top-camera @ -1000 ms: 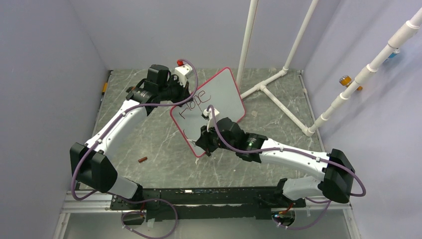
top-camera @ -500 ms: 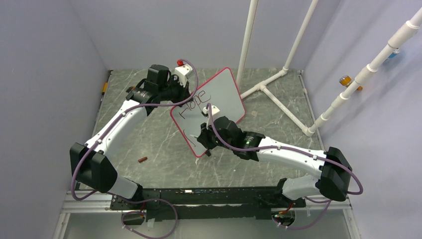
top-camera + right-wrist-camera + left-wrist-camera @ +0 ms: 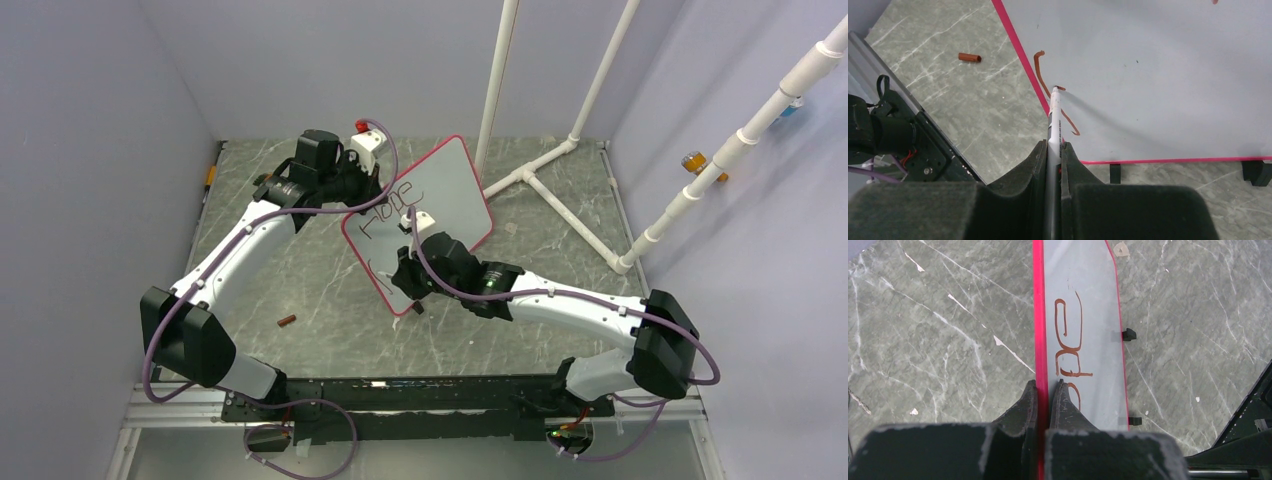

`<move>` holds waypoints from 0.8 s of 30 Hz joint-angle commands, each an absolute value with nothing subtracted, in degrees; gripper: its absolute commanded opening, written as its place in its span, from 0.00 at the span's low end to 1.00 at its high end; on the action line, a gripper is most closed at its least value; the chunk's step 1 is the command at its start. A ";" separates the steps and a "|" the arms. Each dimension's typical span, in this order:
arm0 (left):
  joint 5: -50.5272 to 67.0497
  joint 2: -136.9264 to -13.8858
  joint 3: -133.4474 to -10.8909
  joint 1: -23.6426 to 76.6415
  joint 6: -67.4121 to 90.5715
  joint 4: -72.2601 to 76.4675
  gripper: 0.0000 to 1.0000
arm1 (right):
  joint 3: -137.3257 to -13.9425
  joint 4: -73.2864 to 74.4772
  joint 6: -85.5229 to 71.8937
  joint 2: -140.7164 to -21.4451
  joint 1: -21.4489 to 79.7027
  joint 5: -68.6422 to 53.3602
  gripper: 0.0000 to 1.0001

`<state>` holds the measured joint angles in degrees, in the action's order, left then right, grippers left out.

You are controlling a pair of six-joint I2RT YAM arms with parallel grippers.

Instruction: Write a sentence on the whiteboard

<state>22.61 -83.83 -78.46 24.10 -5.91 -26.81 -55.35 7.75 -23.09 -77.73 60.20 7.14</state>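
**Student:** What are the main bodies here, from the largest down?

**Tutor:** The grey-green marbled table (image 3: 300, 270) carries everything. A white pipe frame (image 3: 560, 160) stands at its far right. The whiteboard (image 3: 450, 185), edged in red-pink, sits near the table's middle. It is raised and tilted, and the edge with the black feet (image 3: 1115, 172) is lowest, down by the table top.

**Student:** And the two arms?

**Tutor:** The left gripper (image 3: 1044, 386) is at the board's upper-left edge. Its fingers are pressed together on the red frame, one on each face. The right gripper (image 3: 1054, 145) is by the board's near-left corner. Its fingers are clamped on a slim white marker (image 3: 1054, 112), which sticks out beyond them. The marker's tip touches the board just inside the frame.

**Student:** What has been written?

**Tutor:** The sentence (image 3: 392, 205) so far reads "Hope", in red-brown, beside the left gripper. A second line shows only a curved stroke (image 3: 1040, 70) and a short dash beside it, and the marker tip is at the dash.

**Student:** The smallest item?

**Tutor:** A red-brown marker cap (image 3: 286, 321) lies on the table, well apart from the board on the near-left.
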 commanded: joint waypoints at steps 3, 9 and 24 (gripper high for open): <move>13.23 -84.68 -77.88 24.33 -12.09 -28.83 0.00 | -58.35 5.98 -23.90 -79.05 60.48 5.43 0.00; 13.18 -84.62 -77.78 24.40 -12.07 -28.80 0.00 | -58.36 5.19 -24.90 -79.83 60.71 3.35 0.00; 13.07 -84.20 -77.62 24.43 -12.50 -28.88 0.00 | -57.65 1.86 -23.86 -68.50 61.17 -3.72 0.00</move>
<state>22.39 -83.79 -78.46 24.25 -5.93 -26.76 -56.29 6.94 -24.18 -74.74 60.84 -0.54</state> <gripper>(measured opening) 0.047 0.123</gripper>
